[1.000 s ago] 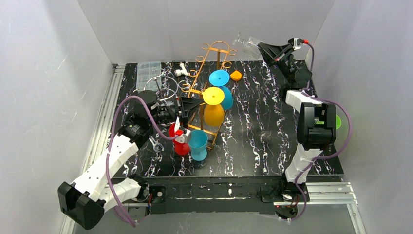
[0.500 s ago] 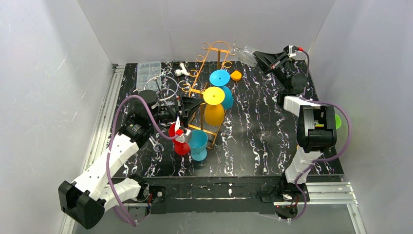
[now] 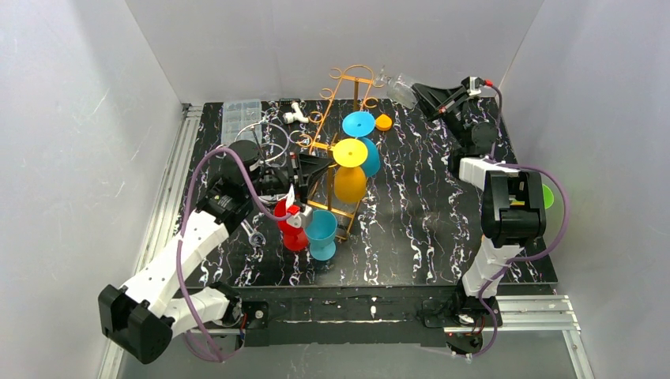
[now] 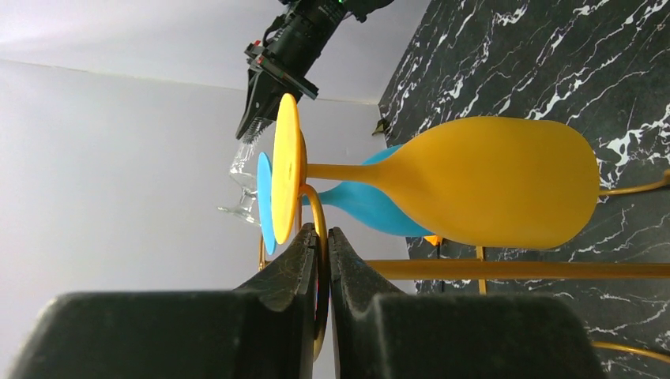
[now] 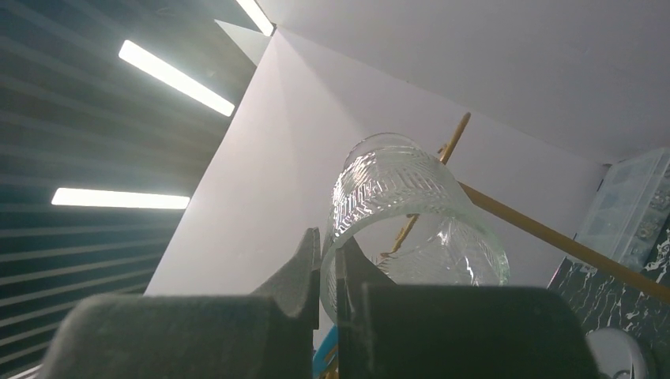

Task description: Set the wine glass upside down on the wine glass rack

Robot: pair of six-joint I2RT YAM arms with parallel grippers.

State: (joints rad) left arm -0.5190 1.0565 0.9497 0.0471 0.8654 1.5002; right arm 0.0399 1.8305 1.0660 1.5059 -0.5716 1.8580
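Wine glass (image 5: 411, 213) pinched in right claw (image 5: 327, 253), left claw (image 4: 322, 237) clamped on rack (image 4: 506, 269) bearing yellow glass (image 4: 490, 181)

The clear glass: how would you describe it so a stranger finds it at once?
Start at the orange wire rack on the black table. Near its far end, the right gripper holds one glass in the air. It alone is transparent; the other glasses are all coloured.

We counted five wine glasses: one clear glass (image 3: 400, 85), one yellow glass (image 3: 348, 181), one far blue glass (image 3: 358, 125), one near blue glass (image 3: 321, 229) and one red glass (image 3: 293, 239). We saw one orange rack (image 4: 513, 270), one plastic box (image 3: 239, 118) at the far left and one small orange piece (image 3: 383, 122) beside the rack.
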